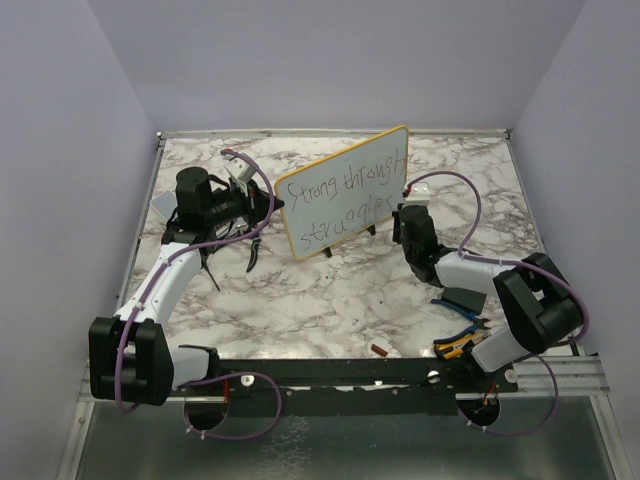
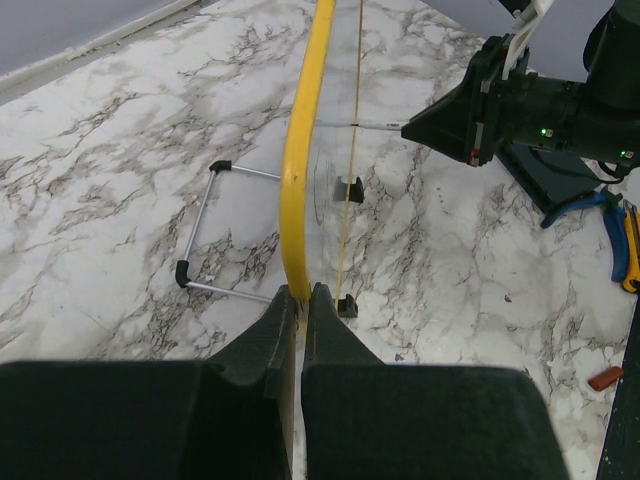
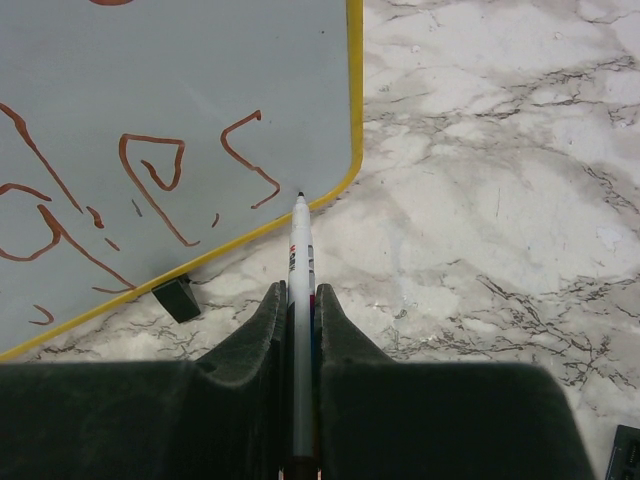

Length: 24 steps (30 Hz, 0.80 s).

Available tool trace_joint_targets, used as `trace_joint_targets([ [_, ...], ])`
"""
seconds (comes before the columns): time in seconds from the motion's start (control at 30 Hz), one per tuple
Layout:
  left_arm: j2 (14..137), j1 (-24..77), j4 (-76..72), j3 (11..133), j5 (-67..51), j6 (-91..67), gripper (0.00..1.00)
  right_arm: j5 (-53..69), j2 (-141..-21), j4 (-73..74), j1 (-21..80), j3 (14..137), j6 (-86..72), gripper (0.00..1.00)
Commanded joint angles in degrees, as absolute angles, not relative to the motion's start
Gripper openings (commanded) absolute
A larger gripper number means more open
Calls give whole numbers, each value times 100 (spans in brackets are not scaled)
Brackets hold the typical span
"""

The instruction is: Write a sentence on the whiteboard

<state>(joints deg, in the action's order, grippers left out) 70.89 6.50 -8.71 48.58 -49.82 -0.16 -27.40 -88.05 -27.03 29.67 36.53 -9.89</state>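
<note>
Left end effector (image 2: pixel 298 300) clamped on whiteboard (image 2: pixel 297 180) frame; right end effector (image 3: pixel 299 300) pinches marker (image 3: pixel 300 250), tip by board corner. Brace firmly, press lightly.

We find the whiteboard (image 1: pixel 343 190) standing on the table (image 1: pixel 330 295), towards the back and middle; the sentence (image 1: pixel 350 195) runs across its front face in two lines; behind it a wire stand (image 2: pixel 195 235) lies on the table; the left gripper (image 2: pixel 300 305) clamps the board's left edge; the right gripper (image 3: pixel 300 300), gripping a marker (image 3: pixel 299 250), sits at the board's lower right corner; near the right arm's base lie a slab (image 1: pixel 462 298) and pliers (image 1: pixel 458 346).
</note>
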Motion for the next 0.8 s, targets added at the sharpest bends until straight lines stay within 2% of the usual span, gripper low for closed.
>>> trace_joint_targets([
  [0.0, 6974, 641, -946, 4781, -4955, 141, 0, -2892, -8927, -2928, 2955, 3787, -1007, 1],
  [0.47, 6968, 639, -946, 4785, -4944, 141, 0, -2883, -8822, -2818, 2945, 3741, -995, 1],
  [0.7, 6940, 642, -894, 4792, -4774, 88, 0, -3334, -7860, -1660, 2948, 3599, -1515, 1],
  [0.77, 6943, 639, -889, 4792, -4751, 55, 4, -3368, -7463, -1405, 2953, 3509, -1566, 1],
])
